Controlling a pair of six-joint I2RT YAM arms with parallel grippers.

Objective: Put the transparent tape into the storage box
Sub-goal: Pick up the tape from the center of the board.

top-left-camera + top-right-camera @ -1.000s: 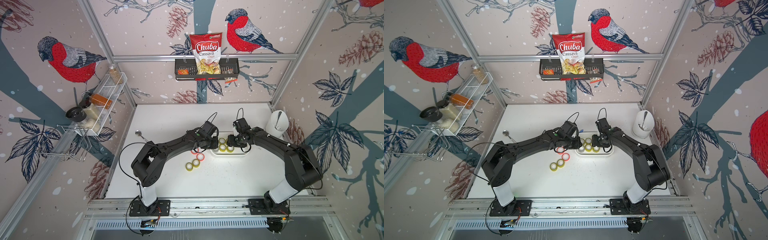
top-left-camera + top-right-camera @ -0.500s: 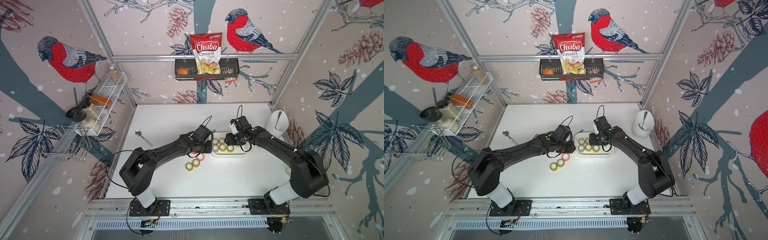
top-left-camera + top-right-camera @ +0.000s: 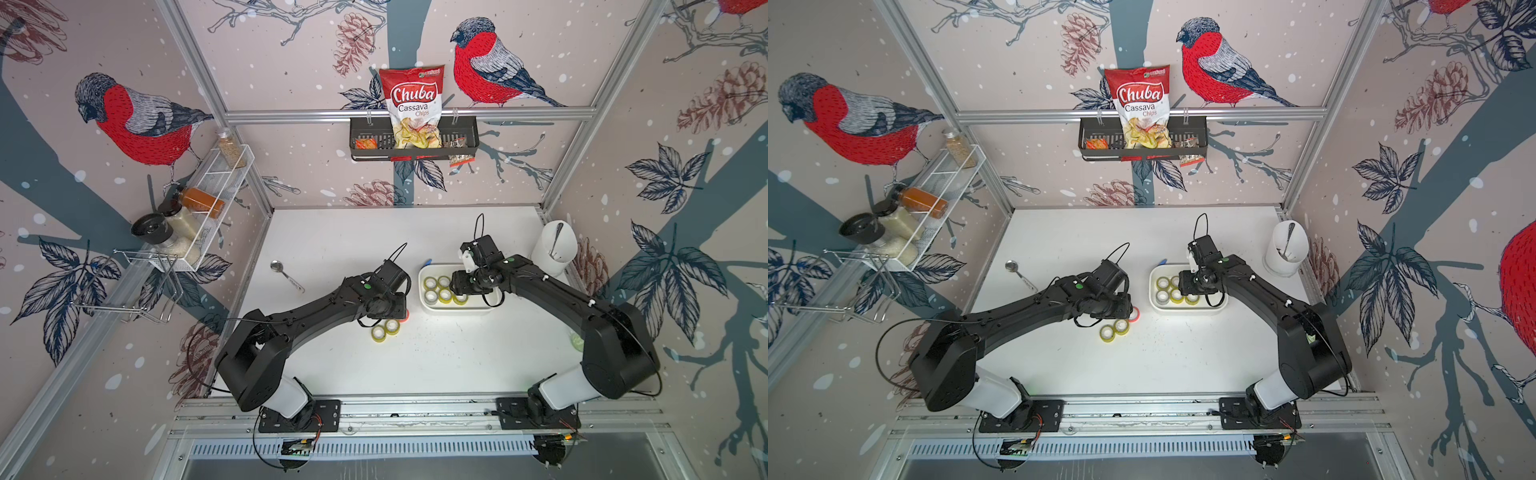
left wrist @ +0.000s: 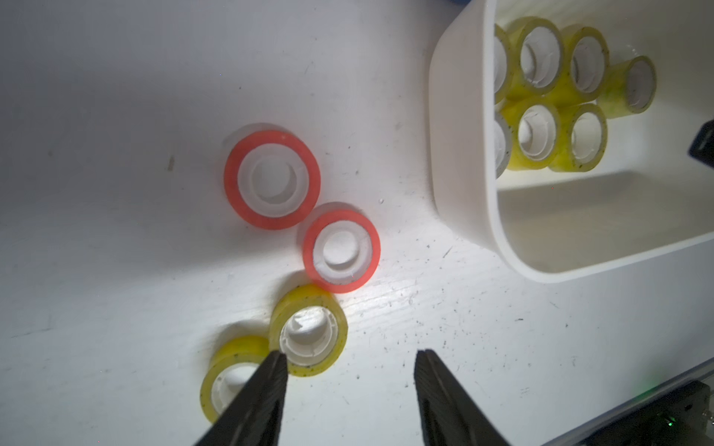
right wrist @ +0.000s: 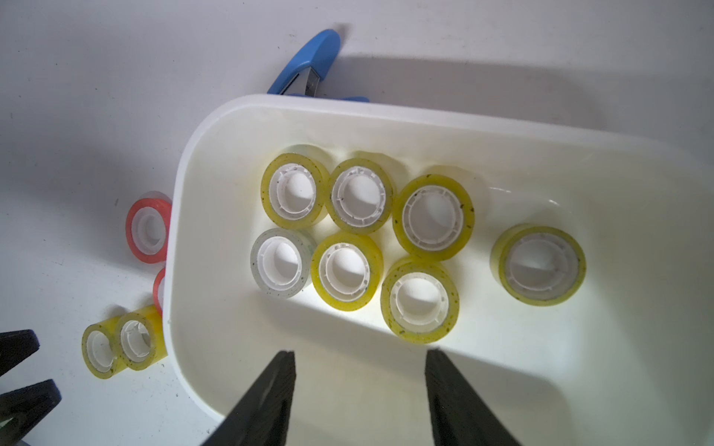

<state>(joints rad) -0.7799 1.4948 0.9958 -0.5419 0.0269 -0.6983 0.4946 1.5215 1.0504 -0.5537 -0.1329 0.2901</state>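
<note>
Left gripper [image 4: 347,359], jaws parted and empty, hovers over two yellowish transparent tape rolls [image 3: 378,333] touching on the white desk [image 3: 415,365], mid-frame, just left of the shallow white plastic storage box [image 3: 449,309]. Right gripper [image 5: 359,353] hangs open above the box. Closing may pinch both rolls together.
</note>
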